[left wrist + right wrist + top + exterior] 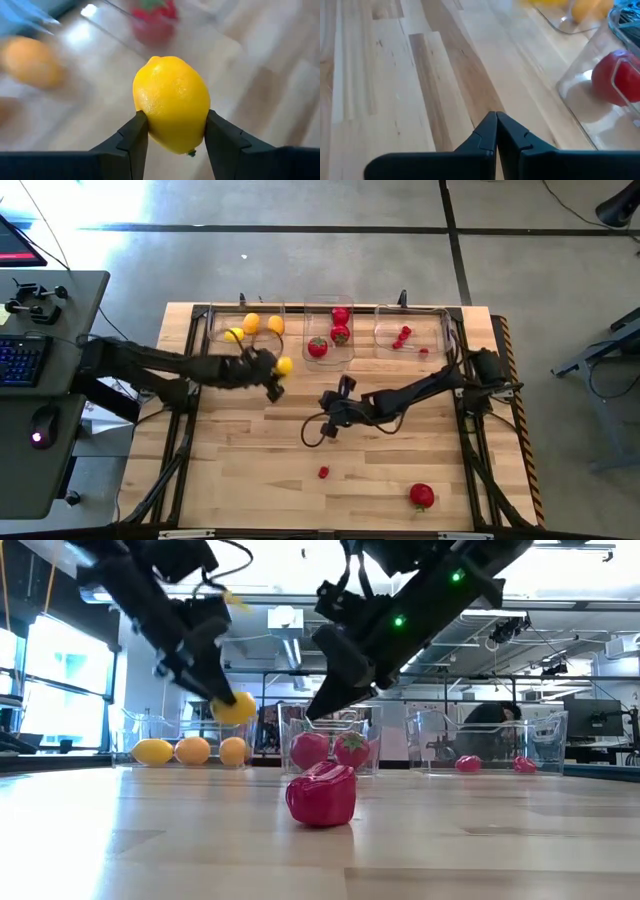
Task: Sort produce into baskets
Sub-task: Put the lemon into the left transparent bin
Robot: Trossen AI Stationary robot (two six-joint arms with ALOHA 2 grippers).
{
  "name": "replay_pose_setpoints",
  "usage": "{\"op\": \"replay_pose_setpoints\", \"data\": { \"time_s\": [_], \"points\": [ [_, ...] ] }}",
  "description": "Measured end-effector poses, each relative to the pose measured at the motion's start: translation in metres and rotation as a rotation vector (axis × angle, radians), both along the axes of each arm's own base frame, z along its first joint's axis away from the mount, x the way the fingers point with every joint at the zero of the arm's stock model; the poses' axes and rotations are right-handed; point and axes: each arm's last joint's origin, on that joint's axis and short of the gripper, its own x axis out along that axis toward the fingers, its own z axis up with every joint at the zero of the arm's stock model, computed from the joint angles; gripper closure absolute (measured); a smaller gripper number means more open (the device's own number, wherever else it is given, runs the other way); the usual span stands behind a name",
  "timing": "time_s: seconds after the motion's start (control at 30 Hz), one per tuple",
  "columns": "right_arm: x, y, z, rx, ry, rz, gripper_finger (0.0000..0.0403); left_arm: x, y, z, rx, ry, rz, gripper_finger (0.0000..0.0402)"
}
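Note:
My left gripper (280,370) is shut on a yellow lemon (171,102), held above the table just in front of the left basket (248,328), which holds yellow and orange fruits. The middle basket (330,330) holds round red fruits. The right basket (410,335) holds small red berries. My right gripper (496,131) is shut and holds nothing; it hovers over the table's middle (344,388), in front of the middle basket. A small red fruit (323,472) and a round red fruit with a green top (421,496) lie loose on the table near its front edge. My left gripper pinches the lemon between its two fingers (134,137), which sit on opposite sides of the lemon's lower half (150,131). The fingers slant downward from the table's left. The lemon (233,707) is lifted clear of the table.
The three clear baskets stand in a row along the table's far edge. A cable (315,430) loops under the right arm. A desk with a keyboard (20,360) stands to the table's left. Bare wood lies between the baskets and the loose fruits.

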Motion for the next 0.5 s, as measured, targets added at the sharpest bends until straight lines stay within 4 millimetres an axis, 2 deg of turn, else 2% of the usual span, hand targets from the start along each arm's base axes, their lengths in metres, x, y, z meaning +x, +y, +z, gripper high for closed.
{"op": "replay_pose_setpoints", "data": {
  "time_s": [0.13, 0.27, 0.37, 0.5],
  "points": [
    [-0.001, 0.002, -0.001, 0.001, 0.008, 0.007, 0.0403, -0.018, 0.023, 0.04, 0.05, -0.001, 0.099, 0.0259],
    [-0.001, 0.001, -0.001, -0.001, 0.017, 0.006, 0.0403, -0.037, 0.051, 0.069, 0.045, 0.036, 0.232, 0.0259],
    [-0.001, 0.001, -0.001, -0.006, 0.018, 0.01, 0.0403, -0.047, 0.073, 0.076, -0.015, 0.082, 0.236, 0.0259],
    [-0.001, 0.001, -0.001, -0.009, 0.02, 0.013, 0.0403, -0.054, 0.103, 0.069, -0.118, 0.109, 0.22, 0.0259]
  ]
}}
